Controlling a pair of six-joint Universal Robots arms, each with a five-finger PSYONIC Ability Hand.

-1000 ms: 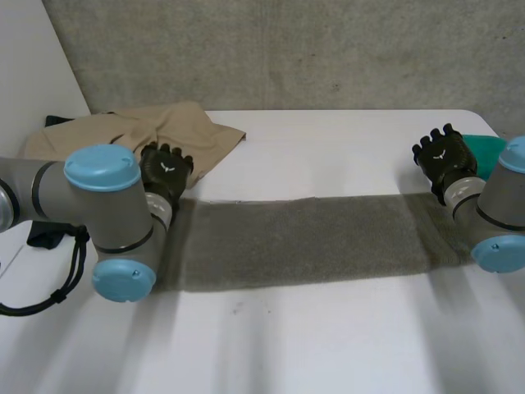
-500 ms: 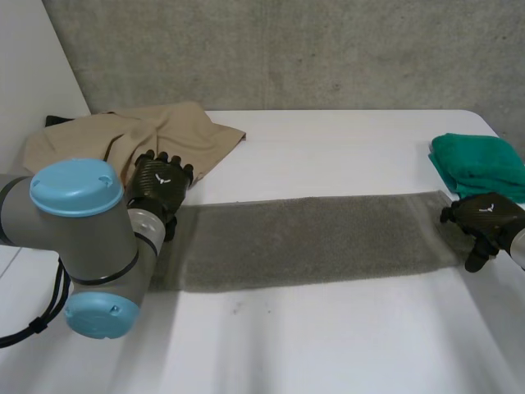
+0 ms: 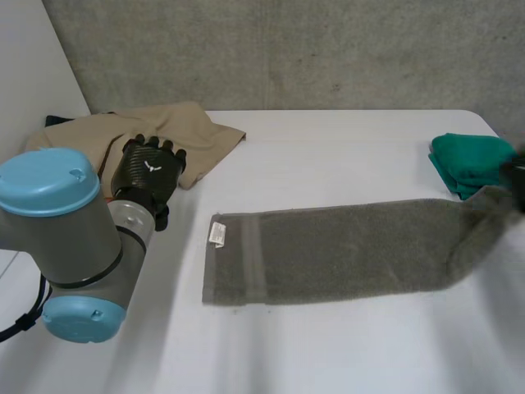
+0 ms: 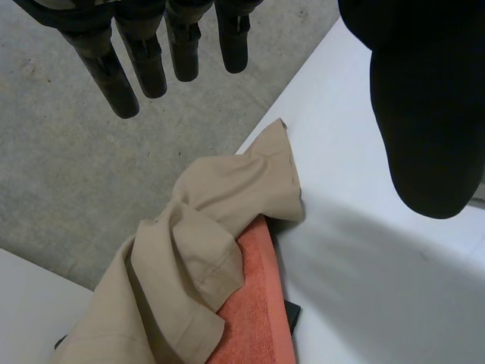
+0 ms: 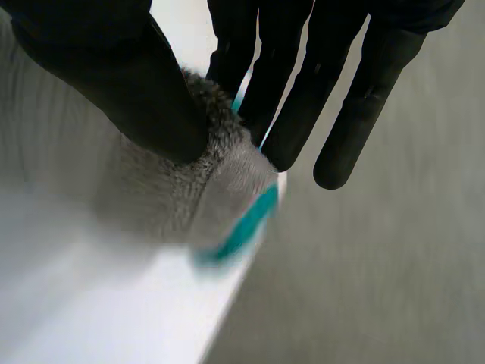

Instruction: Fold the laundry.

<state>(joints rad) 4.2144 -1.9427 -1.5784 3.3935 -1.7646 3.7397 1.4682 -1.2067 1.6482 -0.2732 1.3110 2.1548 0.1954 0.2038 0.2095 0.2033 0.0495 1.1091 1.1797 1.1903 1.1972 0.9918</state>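
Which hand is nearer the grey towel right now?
Right. The right hand pinches the end of the grey towel beside the green cloth, thumb against fingers. The left hand is open by the beige garment, apart from the towel's labelled end.

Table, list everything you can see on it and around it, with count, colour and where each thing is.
towel: one, grey, flat across the table's middle, right end lifted
label: one, white, on the towel's left end
beige cloth: one, crumpled, far left corner of the table
orange cloth: one, under the beige cloth
green cloth: one, folded, far right edge of the table
table: one, white
wall: one, grey concrete, behind the table
left arm: one, grey with light-blue caps, near left
left hand: one, black, open, by the beige cloth's near edge
right hand: one, black, pinching the towel's right end between thumb and fingers
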